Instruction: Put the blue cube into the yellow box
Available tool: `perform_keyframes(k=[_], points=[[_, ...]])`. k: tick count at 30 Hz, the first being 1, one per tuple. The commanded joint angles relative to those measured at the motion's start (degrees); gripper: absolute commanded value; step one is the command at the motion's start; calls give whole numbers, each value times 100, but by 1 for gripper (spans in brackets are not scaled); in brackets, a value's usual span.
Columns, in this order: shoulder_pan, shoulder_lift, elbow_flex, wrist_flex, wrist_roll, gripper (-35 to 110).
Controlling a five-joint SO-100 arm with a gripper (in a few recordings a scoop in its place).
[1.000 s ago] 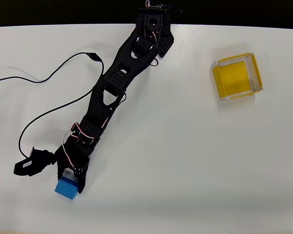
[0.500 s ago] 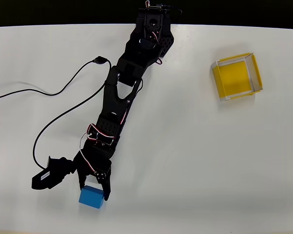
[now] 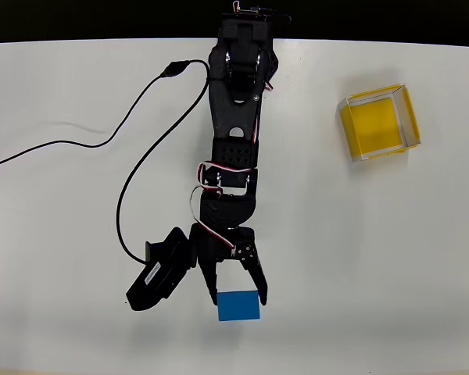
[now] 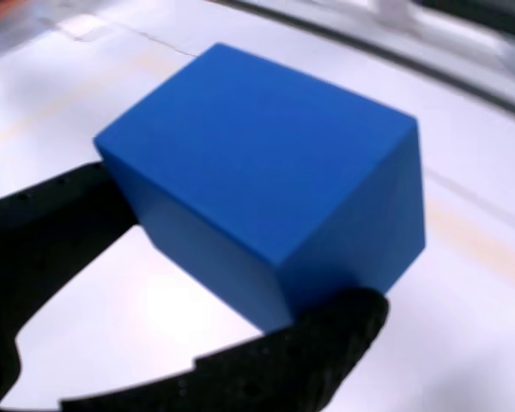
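1. Blue cube [image 3: 238, 305] sits pinched at the tips of the gripper [image 3: 240, 299], near the table's [image 3: 391, 258] bottom edge in the overhead view.
2. Fingers are clamped on two opposite faces; in the wrist view one black finger [image 4: 326, 330] presses the cube's side.
3. Yellow box [image 3: 377, 122] is well apart, up and right, so I'd guess the carry goes that way.

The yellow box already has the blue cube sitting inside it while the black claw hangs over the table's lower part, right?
Not quite. In the overhead view the yellow box holds nothing. The blue cube is far from it, near the table's lower edge, gripped between the fingers of the gripper. The wrist view shows those black fingers pressed against the cube's sides.
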Motion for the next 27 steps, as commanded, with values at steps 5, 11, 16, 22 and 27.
perform_keyframes(k=[5, 11, 16, 22, 27], points=[[-1512, 2162, 879, -299, -79, 29], [-2672, 3023, 1644, -281, -149, 29], [-3674, 3727, 2320, -255, -185, 29], [-4816, 5054, 2742, 1187, 158, 30], [-5458, 5493, 2742, 1898, 396, 30]])
